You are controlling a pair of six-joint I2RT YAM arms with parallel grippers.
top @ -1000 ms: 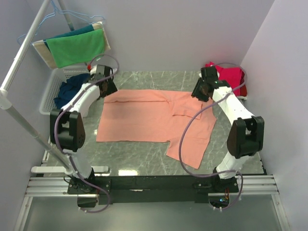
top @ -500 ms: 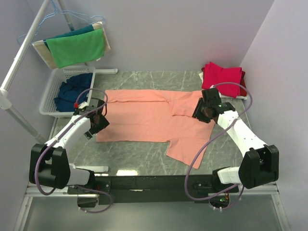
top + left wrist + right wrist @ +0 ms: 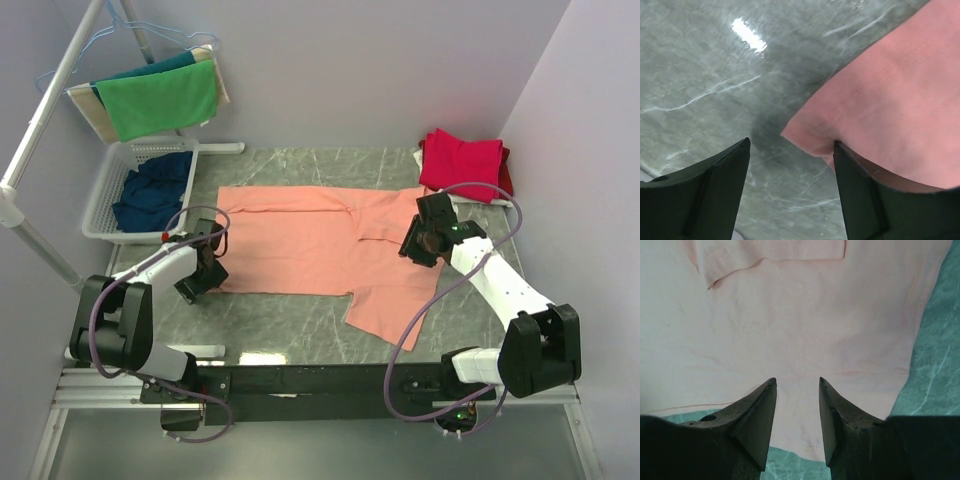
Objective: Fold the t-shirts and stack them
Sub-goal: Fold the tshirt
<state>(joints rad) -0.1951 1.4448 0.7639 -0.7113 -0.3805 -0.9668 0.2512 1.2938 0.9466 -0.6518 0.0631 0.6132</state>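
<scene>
At the left side of the table (image 3: pixel 285 322), left gripper (image 3: pixel 790 150) with fingers apart around the near-left corner of the salmon t-shirt (image 3: pixel 300 245), maybe touching it. Lies spread flat mid-table. Looks soft, light, limp; better to pinch at hem corners. Further right, right gripper (image 3: pixel 797 385) above the cloth, fingers apart, holding nothing.

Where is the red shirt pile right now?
Top view: the red shirt pile sits at the table's far right corner, beyond the right end effector and near the salmon shirt.
</scene>
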